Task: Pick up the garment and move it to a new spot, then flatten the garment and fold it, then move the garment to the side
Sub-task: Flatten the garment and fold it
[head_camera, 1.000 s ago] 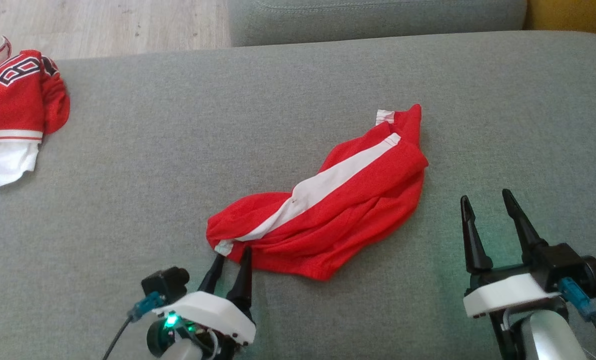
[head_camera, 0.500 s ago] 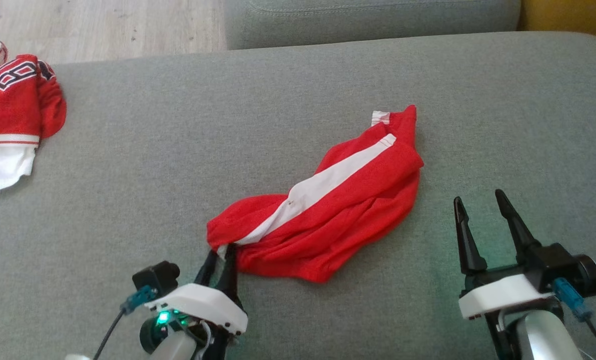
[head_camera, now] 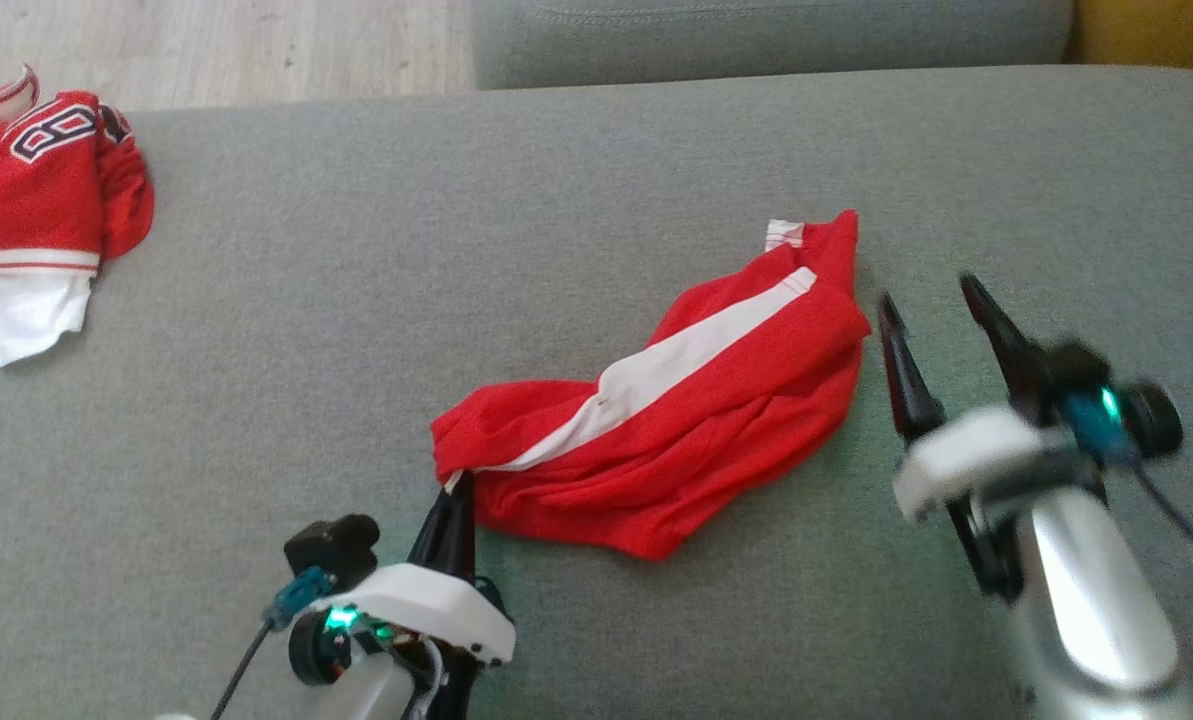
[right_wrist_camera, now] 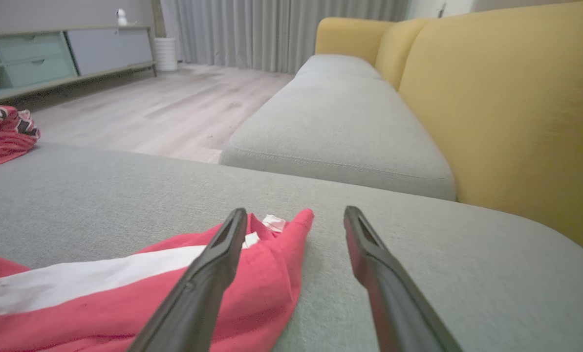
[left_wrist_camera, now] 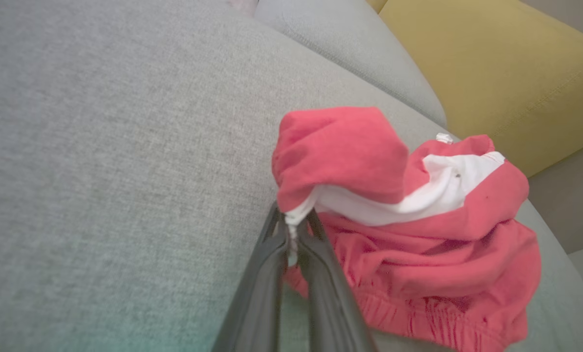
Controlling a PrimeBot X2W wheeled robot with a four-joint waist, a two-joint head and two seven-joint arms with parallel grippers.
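- On the grey sofa (head_camera: pixel 356 300), mid-cushion, the crumpled red garment (head_camera: pixel 696 420) with a white stripe lies.
- Left hand (head_camera: pixel 456 485) clamps its near, white-edged corner.
- Right hand (head_camera: pixel 926 292), fingers spread wide, is just beside its far end.
- Jersey (head_camera: pixel 36 190) lies well apart, far left.

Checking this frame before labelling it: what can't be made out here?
1. Head view: the right claw is motion-blurred, though it is clearly not touching the red shorts.
2. Head view: the jersey is cut off by the left edge.
3. Left wrist view: the left claw covers the pinched hem, so how much cloth it holds is hidden.
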